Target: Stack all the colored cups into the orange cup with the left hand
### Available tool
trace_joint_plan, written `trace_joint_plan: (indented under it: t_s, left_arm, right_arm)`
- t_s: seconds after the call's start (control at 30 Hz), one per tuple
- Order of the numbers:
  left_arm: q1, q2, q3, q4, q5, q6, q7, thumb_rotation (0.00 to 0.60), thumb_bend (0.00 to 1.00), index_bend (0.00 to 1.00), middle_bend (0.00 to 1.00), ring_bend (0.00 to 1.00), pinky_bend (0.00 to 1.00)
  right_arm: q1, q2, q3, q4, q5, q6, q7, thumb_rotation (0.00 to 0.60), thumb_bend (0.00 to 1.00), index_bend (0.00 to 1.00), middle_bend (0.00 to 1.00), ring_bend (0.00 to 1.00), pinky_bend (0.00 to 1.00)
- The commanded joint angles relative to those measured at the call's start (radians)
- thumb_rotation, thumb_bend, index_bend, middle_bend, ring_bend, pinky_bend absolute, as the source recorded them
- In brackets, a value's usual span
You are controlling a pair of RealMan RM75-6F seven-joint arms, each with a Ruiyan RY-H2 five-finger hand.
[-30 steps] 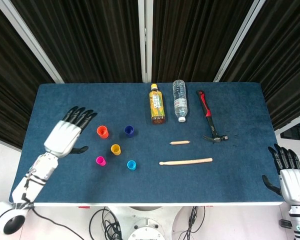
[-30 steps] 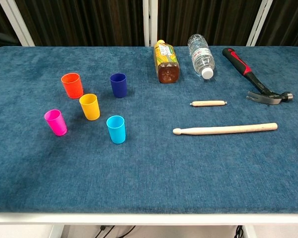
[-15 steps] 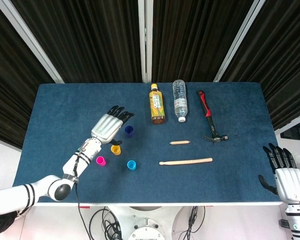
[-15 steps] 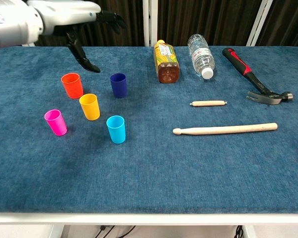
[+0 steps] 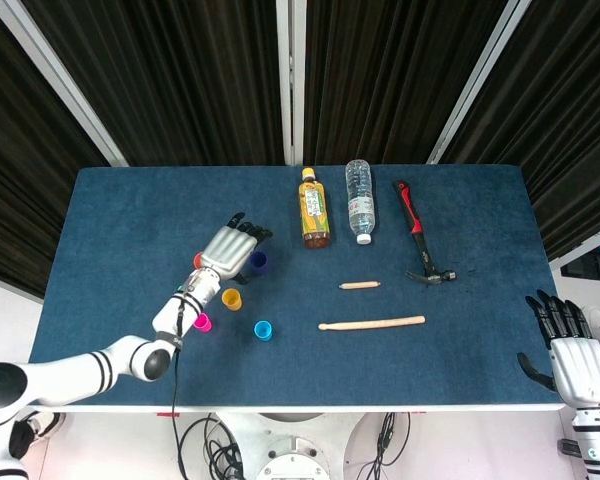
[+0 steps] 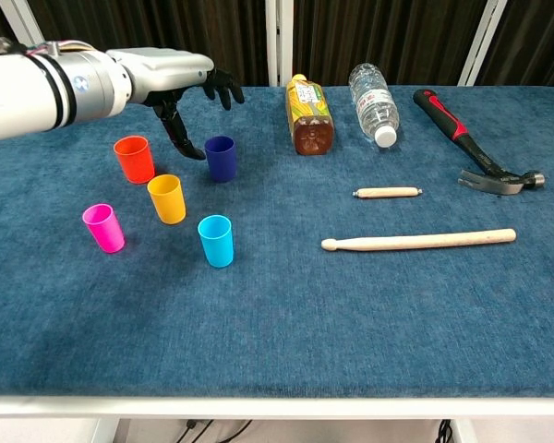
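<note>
Several small cups stand at the table's left: orange (image 6: pixel 135 159), navy (image 6: pixel 221 158), yellow (image 6: pixel 167 198), pink (image 6: pixel 103 228) and light blue (image 6: pixel 216 241). My left hand (image 6: pixel 180 78) hovers open just above and behind the navy cup, its thumb hanging down between the orange and navy cups, holding nothing. In the head view the left hand (image 5: pixel 230 251) covers most of the orange cup and part of the navy cup (image 5: pixel 259 262). My right hand (image 5: pixel 578 357) stays open off the table's front right corner.
A tea bottle (image 6: pixel 307 115) and a water bottle (image 6: pixel 373 103) lie at the back middle. A hammer (image 6: pixel 471 143) lies at the back right. A short wooden stick (image 6: pixel 388 193) and a drumstick (image 6: pixel 420 241) lie right of the cups.
My left hand has swung from the table's left edge rightward over the cups and come down close to the navy cup. No cup has moved.
</note>
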Motion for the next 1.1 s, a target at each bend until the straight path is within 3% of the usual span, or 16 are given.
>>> trace_joint_plan:
  t_s: [0.03, 0.57, 1.1]
  left_arm:
    - [-0.017, -0.039, 0.017, 0.069, 0.002, -0.019, -0.016, 0.6, 0.19, 0.22, 0.23, 0.2, 0.0]
    - [-0.03, -0.123, 0.028, 0.211, 0.051, -0.049, -0.121, 0.6, 0.22, 0.31, 0.31, 0.31, 0.02]
    - [-0.031, -0.155, 0.033, 0.26, 0.094, -0.036, -0.147, 0.6, 0.28, 0.45, 0.45, 0.41, 0.08]
  right_arm:
    - [-0.001, -0.003, 0.003, 0.011, -0.005, 0.012, 0.013, 0.6, 0.24, 0.0, 0.0, 0.0, 0.0]
    - [-0.006, -0.003, 0.008, 0.029, 0.011, 0.014, 0.036, 0.6, 0.24, 0.0, 0.0, 0.0, 0.0]
    - [-0.005, -0.003, 0.011, 0.04, 0.025, 0.002, 0.047, 0.6, 0.25, 0.0, 0.0, 0.0, 0.0]
